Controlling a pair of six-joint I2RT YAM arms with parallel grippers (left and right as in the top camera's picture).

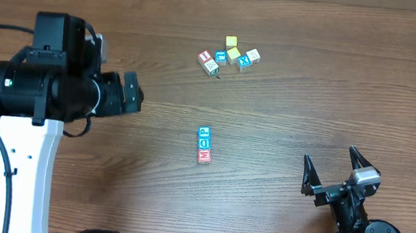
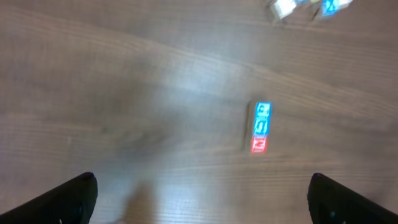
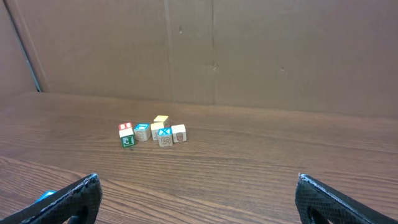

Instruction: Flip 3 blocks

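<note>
Fingers of the right gripper point(image 1: 329, 154) stand spread wide and hold nothing, above the near right part of the wooden table point(image 1: 289, 103). Toward the middle lies the row of three blocks point(image 1: 204, 145), touching end to end: a red-lettered block point(image 1: 204, 156) nearest, then a middle blue-lettered block point(image 1: 204, 144) and a far blue-lettered block point(image 1: 204, 133). The left gripper point(image 1: 137, 96) hangs left of the row, well apart from it, its jaws also wide and empty. Farthest back sits a cluster of blocks point(image 1: 231, 56), among them a blue X cube point(image 1: 244, 63) and two yellow cubes point(image 1: 231, 42).
</note>
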